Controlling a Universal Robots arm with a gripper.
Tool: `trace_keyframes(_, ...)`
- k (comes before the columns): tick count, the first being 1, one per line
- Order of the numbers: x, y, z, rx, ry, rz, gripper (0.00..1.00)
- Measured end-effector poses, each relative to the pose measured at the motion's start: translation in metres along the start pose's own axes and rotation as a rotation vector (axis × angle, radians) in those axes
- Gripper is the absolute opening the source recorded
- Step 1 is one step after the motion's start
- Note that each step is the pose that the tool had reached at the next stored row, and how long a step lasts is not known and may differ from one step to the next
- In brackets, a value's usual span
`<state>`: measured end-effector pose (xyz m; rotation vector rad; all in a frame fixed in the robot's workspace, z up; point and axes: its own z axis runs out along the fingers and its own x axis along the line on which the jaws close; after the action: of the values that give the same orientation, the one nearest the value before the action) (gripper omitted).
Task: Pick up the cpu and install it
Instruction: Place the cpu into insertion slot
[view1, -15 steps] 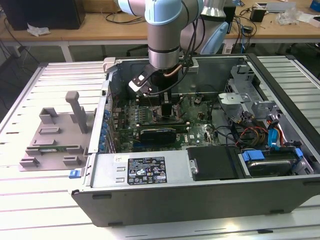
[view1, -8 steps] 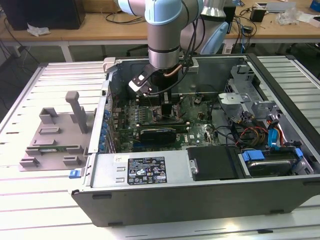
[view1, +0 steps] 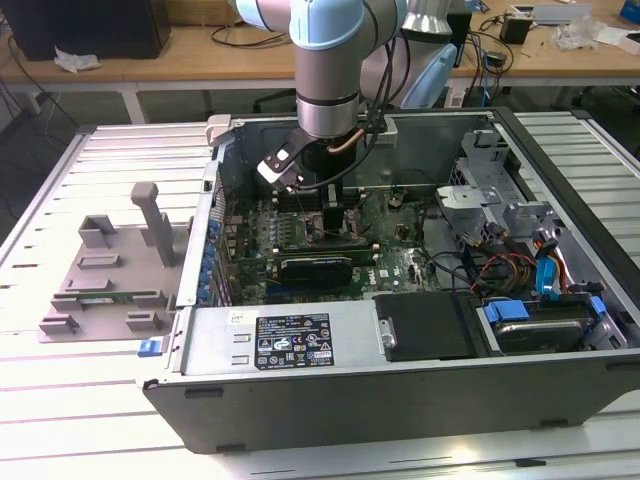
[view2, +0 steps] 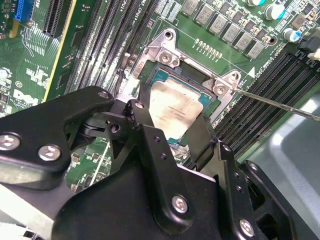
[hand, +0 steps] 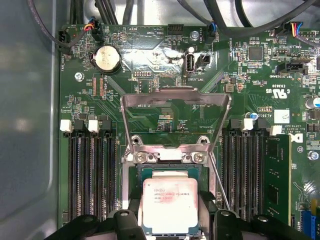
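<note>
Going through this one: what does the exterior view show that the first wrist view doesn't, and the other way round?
Exterior view's own: the whole open computer case lying on the slatted table, the grey plastic tray at the exterior view's left, and the arm reaching down into the case.
First wrist view's own: the cpu with its silvery top, next to the opened metal load frame, and a coin battery.
Shared: the green motherboard.

The gripper (view1: 330, 210) hangs low inside the open computer case (view1: 400, 400), over the green board (view1: 398, 265). A grey tray (view1: 100, 285) lies beside the case.
</note>
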<state>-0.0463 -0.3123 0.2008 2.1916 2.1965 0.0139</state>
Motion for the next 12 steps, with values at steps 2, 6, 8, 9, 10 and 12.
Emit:
trace_keyframes(2,0.0000,0.0000,0.0000,0.0001,0.0003,0.000,0.55)
trace_keyframes(6,0.0001,0.0000,-0.0001,0.0001,0.0003,0.000,0.61)
trace_keyframes(8,0.0000,0.0000,-0.0003,0.0001,0.0003,0.000,0.61)
trace_keyframes(9,0.0000,0.0000,-0.0006,0.0003,-0.0001,0.000,0.61)
trace_keyframes(10,0.0000,0.0000,-0.0009,0.0001,0.0002,0.000,0.61)
trace_keyframes(12,0.0000,0.0000,-0.0013,0.0000,0.0004,0.000,0.61)
